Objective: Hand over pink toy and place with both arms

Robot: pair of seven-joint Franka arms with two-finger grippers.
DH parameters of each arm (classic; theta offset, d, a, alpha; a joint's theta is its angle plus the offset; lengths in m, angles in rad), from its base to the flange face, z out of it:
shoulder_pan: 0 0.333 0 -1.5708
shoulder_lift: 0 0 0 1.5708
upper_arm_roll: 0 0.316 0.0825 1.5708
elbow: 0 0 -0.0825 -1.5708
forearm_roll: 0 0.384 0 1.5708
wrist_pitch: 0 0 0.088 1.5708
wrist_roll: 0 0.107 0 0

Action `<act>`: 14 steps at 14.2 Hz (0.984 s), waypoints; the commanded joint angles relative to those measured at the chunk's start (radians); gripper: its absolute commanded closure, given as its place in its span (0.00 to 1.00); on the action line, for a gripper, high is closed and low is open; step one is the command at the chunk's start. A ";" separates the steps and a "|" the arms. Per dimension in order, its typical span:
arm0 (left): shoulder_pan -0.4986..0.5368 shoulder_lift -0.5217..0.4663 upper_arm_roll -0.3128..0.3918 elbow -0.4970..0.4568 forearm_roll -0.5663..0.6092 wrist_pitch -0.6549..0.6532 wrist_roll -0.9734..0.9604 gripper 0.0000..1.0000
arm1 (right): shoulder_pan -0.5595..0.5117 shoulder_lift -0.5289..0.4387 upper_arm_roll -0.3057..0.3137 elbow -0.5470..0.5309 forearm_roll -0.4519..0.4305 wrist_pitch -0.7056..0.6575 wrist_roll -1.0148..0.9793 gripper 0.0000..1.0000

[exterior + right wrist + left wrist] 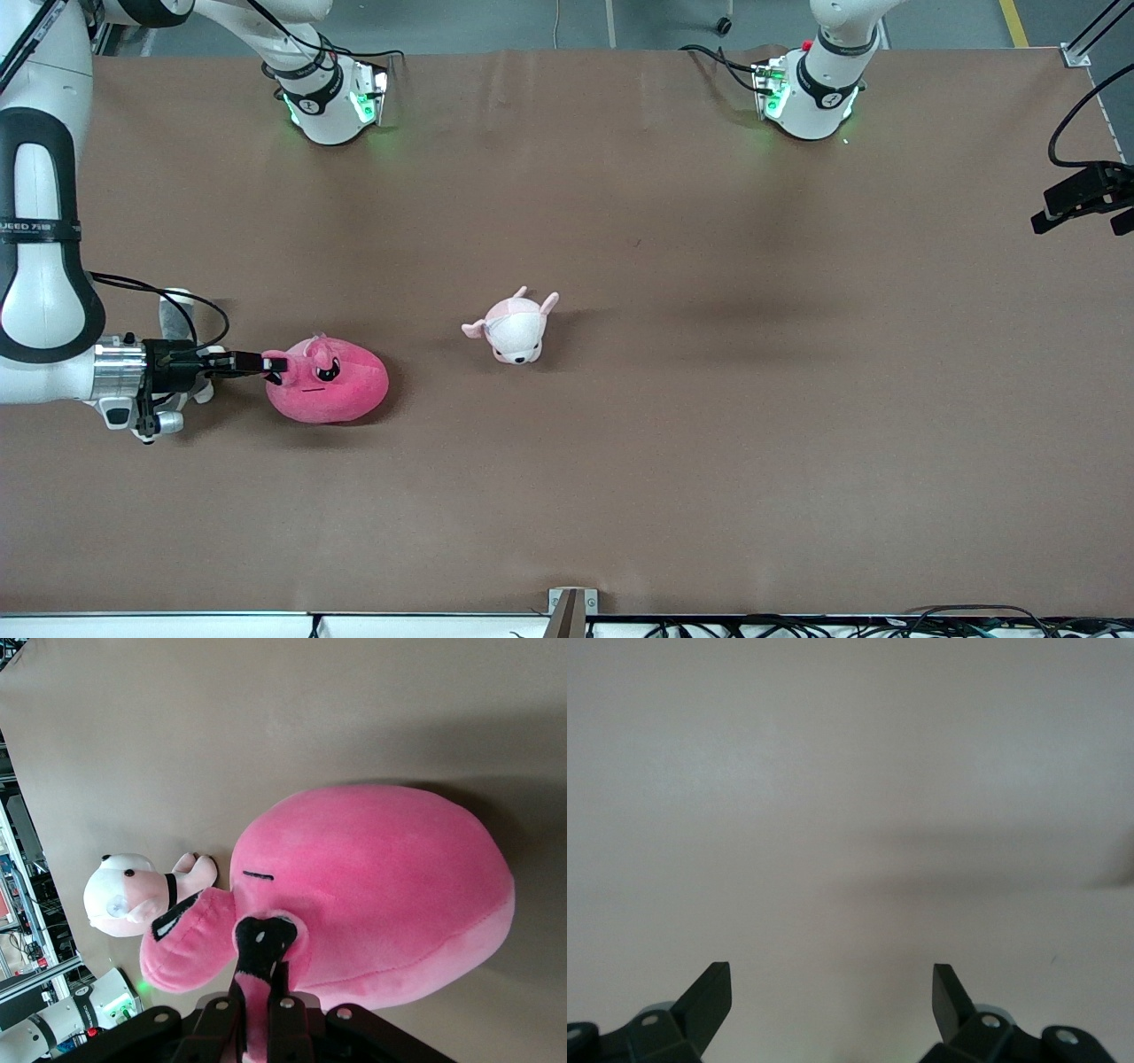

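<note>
The pink toy (pixel 332 383) hangs over the brown table toward the right arm's end, with its angry face up. My right gripper (pixel 273 364) reaches in from that end and is shut on a small pink nub with a dark tip at the toy's edge. In the right wrist view the toy (pixel 381 895) fills the middle, and the gripper (pixel 266 967) pinches the nub between its fingers. My left gripper (pixel 831 979) is open and empty over bare surface. Its black hand (pixel 1076 202) shows at the left arm's end of the table, where that arm waits.
A small pale pink-and-white plush animal (pixel 514 326) lies near the table's middle, beside the pink toy toward the left arm's end. It also shows in the right wrist view (pixel 124 895). Both arm bases (pixel 332 106) stand along the table's edge farthest from the front camera.
</note>
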 commanded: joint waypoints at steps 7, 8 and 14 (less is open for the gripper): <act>-0.038 0.056 -0.006 0.065 0.007 0.014 -0.077 0.00 | -0.034 0.026 0.015 0.026 0.021 -0.021 -0.038 0.00; -0.041 0.056 -0.006 0.065 0.009 0.014 -0.078 0.00 | -0.028 0.008 0.011 0.059 0.013 -0.025 -0.031 0.00; -0.045 0.053 -0.047 0.067 0.024 0.014 -0.095 0.00 | -0.006 -0.070 0.015 0.268 -0.249 -0.162 0.025 0.00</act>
